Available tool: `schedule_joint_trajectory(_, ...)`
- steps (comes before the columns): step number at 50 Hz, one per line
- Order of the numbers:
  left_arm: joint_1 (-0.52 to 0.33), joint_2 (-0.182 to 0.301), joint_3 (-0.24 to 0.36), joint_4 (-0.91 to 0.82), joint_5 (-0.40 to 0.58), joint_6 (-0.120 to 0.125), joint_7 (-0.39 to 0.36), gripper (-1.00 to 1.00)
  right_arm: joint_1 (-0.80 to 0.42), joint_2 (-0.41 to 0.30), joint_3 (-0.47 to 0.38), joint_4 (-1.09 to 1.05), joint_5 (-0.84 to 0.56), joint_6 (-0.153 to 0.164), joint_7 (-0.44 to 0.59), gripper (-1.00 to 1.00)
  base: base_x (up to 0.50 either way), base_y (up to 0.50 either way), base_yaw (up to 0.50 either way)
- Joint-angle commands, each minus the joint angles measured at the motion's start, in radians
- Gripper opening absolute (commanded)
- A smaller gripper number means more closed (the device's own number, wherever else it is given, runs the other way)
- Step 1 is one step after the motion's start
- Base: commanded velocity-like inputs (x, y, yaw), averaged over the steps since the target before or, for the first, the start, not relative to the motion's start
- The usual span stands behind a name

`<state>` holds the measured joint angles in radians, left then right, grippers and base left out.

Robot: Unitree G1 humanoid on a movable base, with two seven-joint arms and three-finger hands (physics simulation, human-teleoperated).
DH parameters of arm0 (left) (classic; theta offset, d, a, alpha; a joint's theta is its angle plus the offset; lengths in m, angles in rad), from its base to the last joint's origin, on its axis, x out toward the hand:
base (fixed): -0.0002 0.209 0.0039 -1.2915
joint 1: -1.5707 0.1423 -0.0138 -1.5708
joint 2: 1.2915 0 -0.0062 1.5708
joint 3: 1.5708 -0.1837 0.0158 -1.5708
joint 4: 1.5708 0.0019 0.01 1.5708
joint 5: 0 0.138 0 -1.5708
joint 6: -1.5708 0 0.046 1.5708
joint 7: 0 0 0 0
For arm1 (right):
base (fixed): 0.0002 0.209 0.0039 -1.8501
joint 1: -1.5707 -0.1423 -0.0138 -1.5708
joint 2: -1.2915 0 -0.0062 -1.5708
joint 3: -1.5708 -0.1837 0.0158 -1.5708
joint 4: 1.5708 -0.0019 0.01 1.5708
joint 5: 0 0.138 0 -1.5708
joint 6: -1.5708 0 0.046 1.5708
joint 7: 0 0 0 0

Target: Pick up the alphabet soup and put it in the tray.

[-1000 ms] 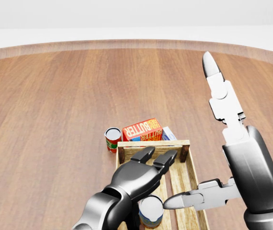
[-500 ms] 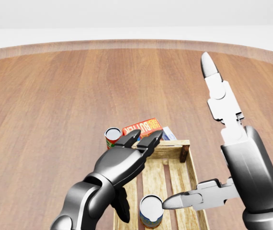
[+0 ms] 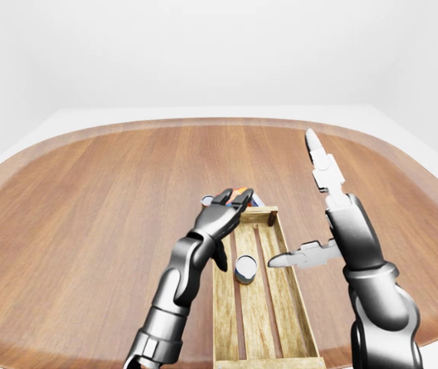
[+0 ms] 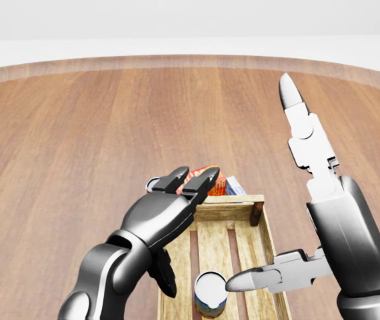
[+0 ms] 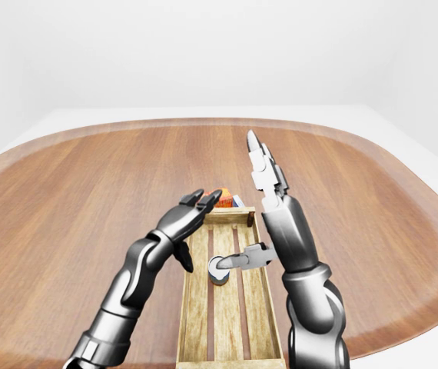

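lifted clear, left hand [image 4: 167, 207] leaves alphabet soup [image 4: 210, 293] in tray [image 4: 265, 240].

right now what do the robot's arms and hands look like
Both arms are glossy dark grey metal with rounded, segmented shells and ribbed cuffs near the wrists. The left hand is dark grey to black, with three thick, blocky fingers. The right hand has pale silver-white fingers of jointed blocks ending in pointed tips. No cables or markings show.

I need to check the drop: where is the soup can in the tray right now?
In the head view the soup can stands upright in the wooden tray, near the bottom edge, just left of the right hand's lower fingertip.
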<state>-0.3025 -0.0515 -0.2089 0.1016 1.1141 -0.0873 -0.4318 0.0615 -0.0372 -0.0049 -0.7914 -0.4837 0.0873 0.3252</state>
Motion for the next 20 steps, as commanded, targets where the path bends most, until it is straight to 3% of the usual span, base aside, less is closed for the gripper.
schedule_joint_trajectory(1,-0.020,0.006,0.015,0.001,-0.017,0.000,0.004,1.00,-0.004,0.000,-0.003,0.001,-0.001,0.000,-0.002,1.00,0.00,0.00,0.00)
schedule_joint_trajectory(20,-0.033,0.018,0.031,-0.004,-0.030,0.016,0.062,1.00,-0.009,0.000,-0.007,-0.021,0.008,0.000,0.001,1.00,0.00,0.00,0.00)
